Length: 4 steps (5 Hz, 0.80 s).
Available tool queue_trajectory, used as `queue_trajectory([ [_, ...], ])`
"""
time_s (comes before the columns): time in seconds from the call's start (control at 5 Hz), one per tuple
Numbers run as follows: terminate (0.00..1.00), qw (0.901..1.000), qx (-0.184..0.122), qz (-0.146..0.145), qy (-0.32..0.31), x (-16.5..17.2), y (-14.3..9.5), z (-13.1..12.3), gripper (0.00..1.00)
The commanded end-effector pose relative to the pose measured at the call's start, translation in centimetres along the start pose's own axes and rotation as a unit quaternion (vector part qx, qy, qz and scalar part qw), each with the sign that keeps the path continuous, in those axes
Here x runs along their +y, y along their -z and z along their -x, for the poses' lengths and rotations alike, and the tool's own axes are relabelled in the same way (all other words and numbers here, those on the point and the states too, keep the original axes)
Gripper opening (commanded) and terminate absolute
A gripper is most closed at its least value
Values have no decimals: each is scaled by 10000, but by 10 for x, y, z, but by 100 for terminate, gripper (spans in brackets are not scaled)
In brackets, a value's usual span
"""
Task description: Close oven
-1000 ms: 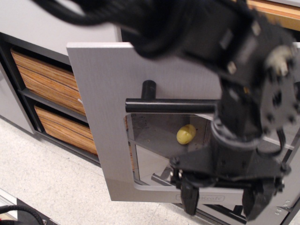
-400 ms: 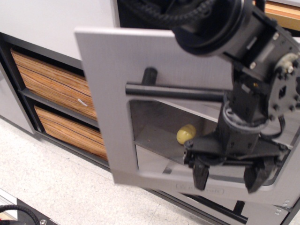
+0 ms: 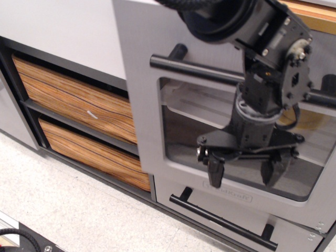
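Observation:
The oven's brushed silver-grey door (image 3: pixel 140 105) stands upright, almost flat against the oven front. Its long black bar handle (image 3: pixel 197 69) runs across the top of the clear window (image 3: pixel 194 134). A pale rack shows faintly through the glass. My gripper (image 3: pixel 244 170) hangs in front of the window's lower part, below the handle, with both black fingers (image 3: pixel 214 171) spread apart and nothing between them. The arm's wrist hides the middle of the handle. I cannot tell whether the fingers touch the glass.
Two wood-grain drawers (image 3: pixel 73 97) sit left of the oven in a dark frame. A narrow grey drawer with a black bar handle (image 3: pixel 223 220) lies under the oven door. A speckled pale floor (image 3: pixel 63 205) is below. A black cable shows at the bottom left corner.
The oven door has swung sideways from half open to nearly shut. My gripper moved back with it. The yellow object seen through the window no longer shows.

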<state>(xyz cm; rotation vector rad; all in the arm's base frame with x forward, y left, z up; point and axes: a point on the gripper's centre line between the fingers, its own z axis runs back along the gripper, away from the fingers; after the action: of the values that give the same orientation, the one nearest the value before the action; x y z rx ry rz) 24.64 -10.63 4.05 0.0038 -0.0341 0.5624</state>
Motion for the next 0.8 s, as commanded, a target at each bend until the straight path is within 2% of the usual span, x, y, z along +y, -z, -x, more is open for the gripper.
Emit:
queue_trajectory([
  [0.0,0,9989,-213,277,-326,-1,-20,-37,100],
  [0.6,0,9987,-247,290,-340,-1,-24,-41,100],
])
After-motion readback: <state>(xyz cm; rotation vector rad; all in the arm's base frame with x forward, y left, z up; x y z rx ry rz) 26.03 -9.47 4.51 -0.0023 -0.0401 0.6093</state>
